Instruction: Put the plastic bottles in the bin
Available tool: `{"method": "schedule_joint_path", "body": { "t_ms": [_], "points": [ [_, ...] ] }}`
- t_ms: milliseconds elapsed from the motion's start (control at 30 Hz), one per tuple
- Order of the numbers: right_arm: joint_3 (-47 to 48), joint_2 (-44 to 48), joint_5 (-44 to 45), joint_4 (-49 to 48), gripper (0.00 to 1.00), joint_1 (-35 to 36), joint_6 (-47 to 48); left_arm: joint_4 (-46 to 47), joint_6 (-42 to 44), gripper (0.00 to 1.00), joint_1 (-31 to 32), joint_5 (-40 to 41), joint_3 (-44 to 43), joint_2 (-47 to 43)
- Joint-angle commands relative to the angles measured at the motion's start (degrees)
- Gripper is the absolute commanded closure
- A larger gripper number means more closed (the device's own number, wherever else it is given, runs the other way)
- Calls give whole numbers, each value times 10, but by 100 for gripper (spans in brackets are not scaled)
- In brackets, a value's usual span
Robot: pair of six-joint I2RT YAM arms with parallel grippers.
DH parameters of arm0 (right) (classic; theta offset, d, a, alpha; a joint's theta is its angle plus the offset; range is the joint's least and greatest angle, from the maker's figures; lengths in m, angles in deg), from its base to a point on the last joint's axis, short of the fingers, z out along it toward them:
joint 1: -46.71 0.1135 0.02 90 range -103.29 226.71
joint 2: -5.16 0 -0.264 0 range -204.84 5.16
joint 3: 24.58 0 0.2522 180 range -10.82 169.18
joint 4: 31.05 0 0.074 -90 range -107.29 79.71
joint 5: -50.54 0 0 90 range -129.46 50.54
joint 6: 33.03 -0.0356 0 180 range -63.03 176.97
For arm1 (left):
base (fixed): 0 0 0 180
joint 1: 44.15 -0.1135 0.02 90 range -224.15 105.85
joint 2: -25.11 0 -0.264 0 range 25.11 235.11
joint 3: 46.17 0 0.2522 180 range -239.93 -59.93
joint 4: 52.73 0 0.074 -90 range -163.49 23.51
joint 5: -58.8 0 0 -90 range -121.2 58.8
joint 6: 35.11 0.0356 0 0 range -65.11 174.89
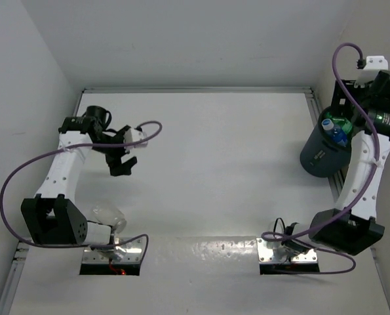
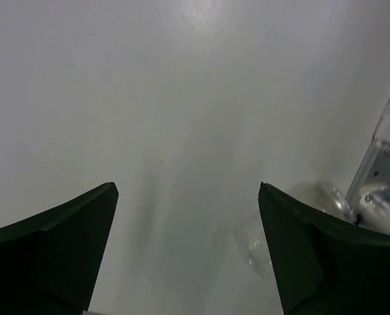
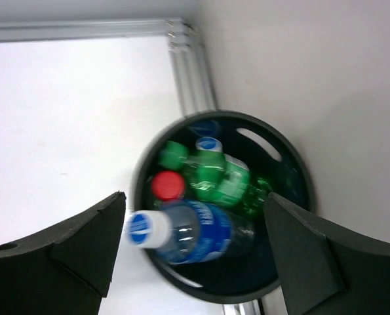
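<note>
Bin (image 1: 318, 159): dark grey-blue plastic, round and tapered, smooth-walled, with a slot handle (image 3: 258, 142) cut near the rim. It was parked at the far right edge of the white table (image 1: 214, 144).
Blue-labelled bottle (image 3: 204, 231): clear plastic, found inside the bin. Its long axis was tilted, with the blue-and-white cap poked up over the rim on the table side.
Green bottle (image 3: 224, 180): translucent and ribbed, laid slantwise in the bin, green cap pointed toward the table side.
Red cap (image 3: 168, 186): round, seen end-on in the bin. The body under it was hidden.
Blue cap (image 3: 208, 145): also in the bin, but its bottle couldn't be made out.
Right gripper (image 3: 193, 200): held over the bin mouth, dark fingers spread wide, nothing pinched.
Left gripper (image 2: 188, 190): spread wide over bare table, nothing held.
Clear plastic thing (image 1: 109, 215): crumpled-looking, spotted near the left arm's base. What it was couldn't be told.
</note>
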Motion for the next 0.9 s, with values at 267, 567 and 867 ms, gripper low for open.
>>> {"method": "schedule_joint_path", "body": {
  "t_ms": [267, 567, 867],
  "points": [
    [24, 58, -58, 71, 14, 127, 3, -37, 369, 4, -44, 216, 213, -153],
    [24, 41, -31, 97, 14, 183, -1, -37, 586, 1, -133, 272, 306, -154],
    [18, 31, -21, 101, 14, 188, 6, -37, 736, 1, -214, 166, 358, -171]
  ]
}}
